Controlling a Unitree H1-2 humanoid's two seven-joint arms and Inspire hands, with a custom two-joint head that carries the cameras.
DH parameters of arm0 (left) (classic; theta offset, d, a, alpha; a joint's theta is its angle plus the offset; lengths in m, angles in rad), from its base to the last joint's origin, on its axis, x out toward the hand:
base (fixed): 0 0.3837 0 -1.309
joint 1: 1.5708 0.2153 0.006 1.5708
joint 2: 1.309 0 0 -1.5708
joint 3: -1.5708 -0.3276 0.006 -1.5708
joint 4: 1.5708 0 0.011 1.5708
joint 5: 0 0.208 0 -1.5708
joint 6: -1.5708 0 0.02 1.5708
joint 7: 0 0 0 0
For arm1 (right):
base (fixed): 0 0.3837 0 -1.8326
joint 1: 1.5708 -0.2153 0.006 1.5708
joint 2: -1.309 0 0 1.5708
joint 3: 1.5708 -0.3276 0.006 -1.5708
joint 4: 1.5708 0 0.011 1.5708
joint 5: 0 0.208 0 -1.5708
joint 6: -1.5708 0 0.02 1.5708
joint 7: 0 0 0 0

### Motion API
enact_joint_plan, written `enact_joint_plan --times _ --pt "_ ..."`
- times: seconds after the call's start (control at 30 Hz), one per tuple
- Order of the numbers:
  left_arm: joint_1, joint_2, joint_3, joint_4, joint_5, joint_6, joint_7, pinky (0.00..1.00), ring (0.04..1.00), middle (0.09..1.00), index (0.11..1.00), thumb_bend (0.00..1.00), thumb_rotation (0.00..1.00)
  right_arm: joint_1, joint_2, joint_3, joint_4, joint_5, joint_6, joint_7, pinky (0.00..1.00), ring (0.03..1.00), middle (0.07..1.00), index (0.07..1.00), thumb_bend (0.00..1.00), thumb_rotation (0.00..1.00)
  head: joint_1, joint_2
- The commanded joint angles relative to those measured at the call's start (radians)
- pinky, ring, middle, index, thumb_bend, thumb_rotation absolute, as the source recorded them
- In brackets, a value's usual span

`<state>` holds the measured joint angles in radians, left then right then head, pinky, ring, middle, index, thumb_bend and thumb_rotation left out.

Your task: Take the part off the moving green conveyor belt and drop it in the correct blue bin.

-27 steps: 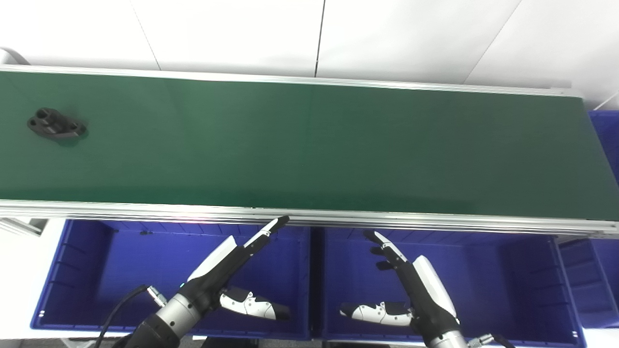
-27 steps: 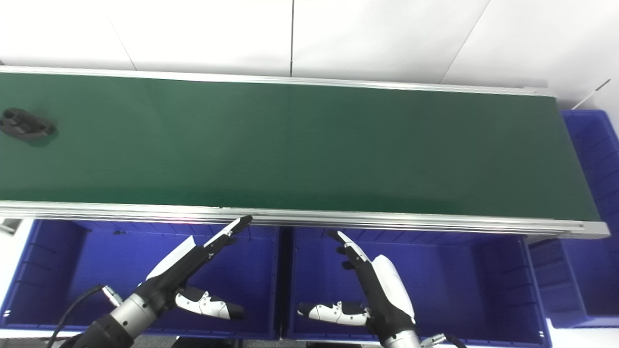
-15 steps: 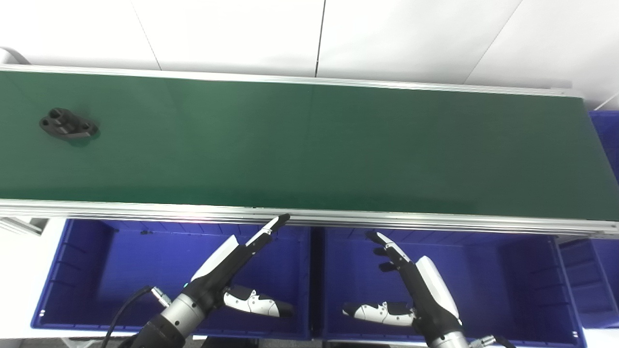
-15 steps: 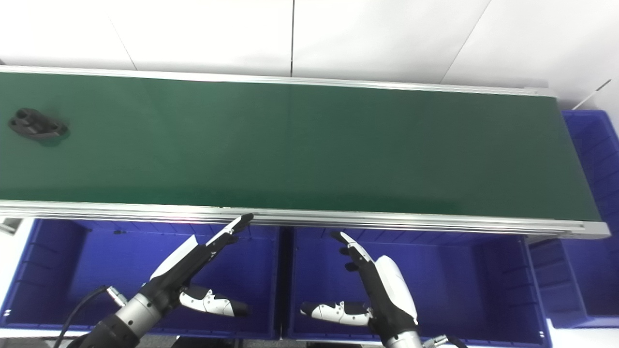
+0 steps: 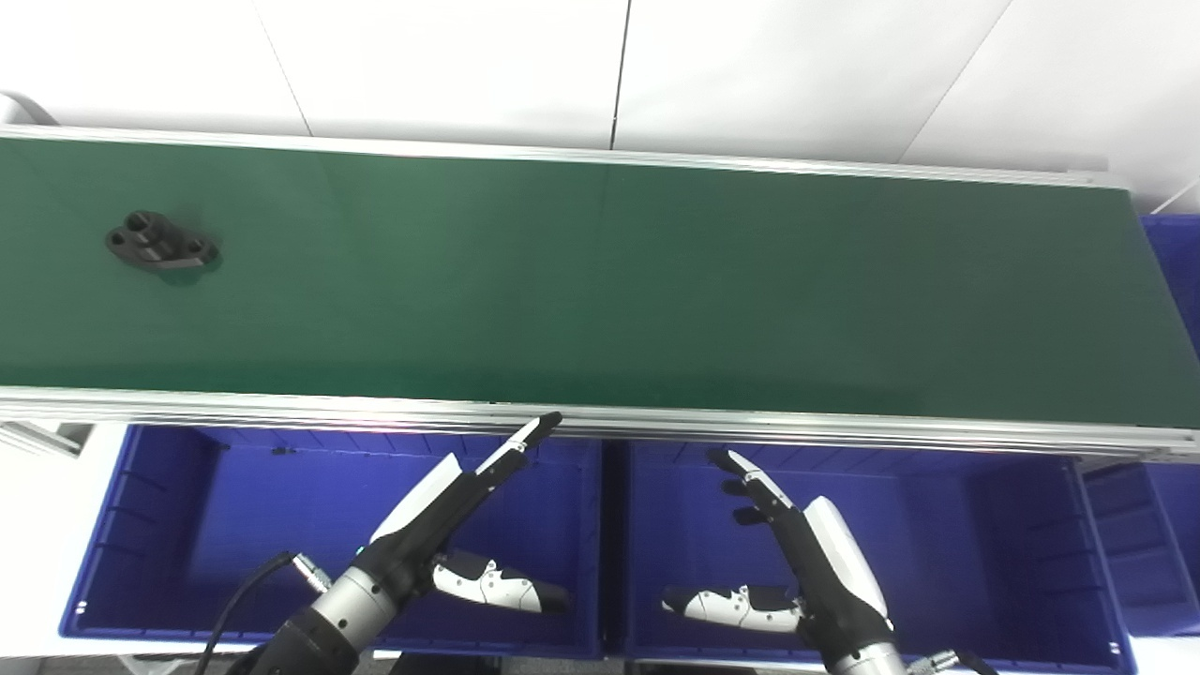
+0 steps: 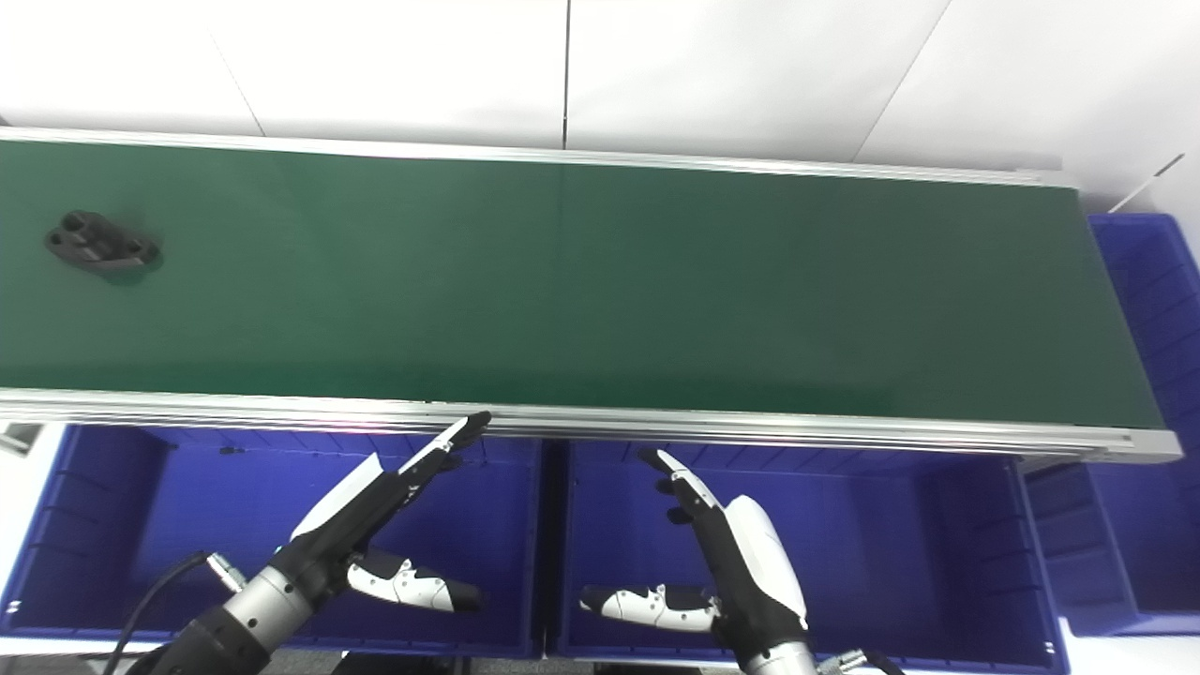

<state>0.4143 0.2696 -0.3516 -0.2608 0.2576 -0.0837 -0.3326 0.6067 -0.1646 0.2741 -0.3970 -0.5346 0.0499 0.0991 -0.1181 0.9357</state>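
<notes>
Part (image 5: 161, 252) lies far left on belt (image 5: 656, 281); left hand (image 5: 441, 525) and right hand (image 5: 806, 562) both released, empty

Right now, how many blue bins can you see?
3: the left bin below the belt's near rail, the middle bin beside it, and the right bin past the belt's right end, partly cut off.

Belt (image 5: 600, 281): no readable text.
Bins (image 5: 141, 525): no labels legible.
Part (image 5: 161, 252): no markings readable.

Dark green conveyor belt (image 5: 600, 281) beyond the hands; black part (image 5: 161, 253); deep blue bins (image 5: 234, 525) beneath; white-and-black left hand (image 5: 450, 534).
</notes>
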Motion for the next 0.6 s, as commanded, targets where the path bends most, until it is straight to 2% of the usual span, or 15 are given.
enact_joint_plan --times 0.0,0.03,0.07,0.1,0.13,0.2,0.3,0.33,0.37,0.4,0.43,0.47,0.5,0.53,0.57 --pt "-0.001 0.004 0.0 -0.017 -0.01 -0.022 0.007 0.95 1.0 1.0 1.0 0.8 0.44 0.005 -0.002 0.001 -0.024 -0.003 -0.025 -0.014 0.69 0.833 0.905 0.898 0.83 0.4 0.034 -0.014" --pt "-0.001 0.003 -0.002 -0.016 -0.004 -0.024 0.009 0.95 1.0 1.0 1.0 0.8 0.44 0.006 -0.004 0.0 -0.02 0.0 -0.031 -0.017 0.71 0.84 0.905 0.897 0.83 0.39 0.044 -0.017" --pt "0.002 0.0 -0.007 -0.014 0.008 -0.023 0.012 0.95 1.0 1.0 1.0 0.8 0.44 0.007 -0.009 -0.005 -0.009 0.017 -0.049 -0.02 0.71 0.844 0.905 0.897 0.83 0.39 0.109 -0.044" --pt "0.003 -0.003 -0.01 -0.013 0.016 -0.021 0.014 0.96 1.0 1.0 1.0 0.81 0.46 0.007 -0.013 -0.008 -0.001 0.03 -0.062 -0.023 0.73 0.853 0.906 0.896 0.82 0.37 0.109 -0.044" --pt "0.006 -0.008 -0.016 -0.007 0.023 -0.026 0.018 0.96 1.0 1.0 1.0 0.81 0.46 0.008 -0.022 -0.013 0.017 0.043 -0.091 -0.033 0.73 0.854 0.907 0.896 0.82 0.37 0.183 -0.079" --pt "0.011 -0.022 -0.031 0.008 0.037 -0.04 0.028 0.95 1.0 1.0 1.0 0.82 0.47 0.012 -0.04 -0.024 0.049 0.054 -0.135 -0.05 0.75 0.858 0.903 0.895 0.81 0.37 0.25 -0.119" --pt "0.017 -0.045 -0.051 0.046 0.063 -0.07 0.054 0.95 1.0 1.0 1.0 0.82 0.47 0.018 -0.064 -0.037 0.085 0.067 -0.171 -0.063 0.73 0.849 0.905 0.9 0.81 0.4 0.351 -0.196" --pt "0.018 -0.051 -0.055 0.056 0.068 -0.074 0.06 0.95 1.0 1.0 1.0 0.82 0.44 0.019 -0.069 -0.041 0.095 0.073 -0.18 -0.066 0.71 0.843 0.906 0.902 0.81 0.39 0.359 -0.202" --pt "0.02 -0.056 -0.061 0.064 0.072 -0.074 0.065 0.94 1.0 1.0 1.0 0.82 0.42 0.018 -0.075 -0.044 0.108 0.074 -0.194 -0.072 0.71 0.84 0.906 0.902 0.81 0.39 0.39 -0.231" --pt "0.021 -0.061 -0.066 0.07 0.079 -0.074 0.071 0.94 1.0 1.0 1.0 0.82 0.41 0.018 -0.08 -0.046 0.119 0.073 -0.205 -0.078 0.7 0.839 0.907 0.901 0.81 0.38 0.4 -0.243" --pt "0.021 -0.065 -0.07 0.079 0.083 -0.081 0.078 0.93 1.0 1.0 1.0 0.82 0.39 0.017 -0.084 -0.048 0.129 0.071 -0.211 -0.082 0.72 0.85 0.908 0.902 0.81 0.38 0.416 -0.262" --pt "0.02 -0.068 -0.072 0.086 0.086 -0.086 0.082 0.92 1.0 1.0 1.0 0.82 0.37 0.016 -0.087 -0.048 0.136 0.07 -0.215 -0.085 0.73 0.858 0.912 0.908 0.8 0.38 0.416 -0.262" --pt "0.016 -0.071 -0.075 0.104 0.087 -0.104 0.089 0.91 0.999 1.0 1.0 0.82 0.36 0.015 -0.09 -0.05 0.147 0.075 -0.214 -0.083 0.74 0.864 0.916 0.911 0.8 0.37 0.436 -0.294" --pt "0.013 -0.073 -0.076 0.117 0.087 -0.117 0.094 0.91 0.996 1.0 1.0 0.82 0.34 0.014 -0.091 -0.052 0.153 0.079 -0.212 -0.082 0.75 0.877 0.924 0.918 0.8 0.36 0.436 -0.294" --pt "0.009 -0.077 -0.077 0.134 0.087 -0.131 0.1 0.91 0.995 1.0 1.0 0.82 0.34 0.011 -0.092 -0.054 0.166 0.075 -0.218 -0.088 0.75 0.878 0.925 0.919 0.8 0.36 0.444 -0.314"
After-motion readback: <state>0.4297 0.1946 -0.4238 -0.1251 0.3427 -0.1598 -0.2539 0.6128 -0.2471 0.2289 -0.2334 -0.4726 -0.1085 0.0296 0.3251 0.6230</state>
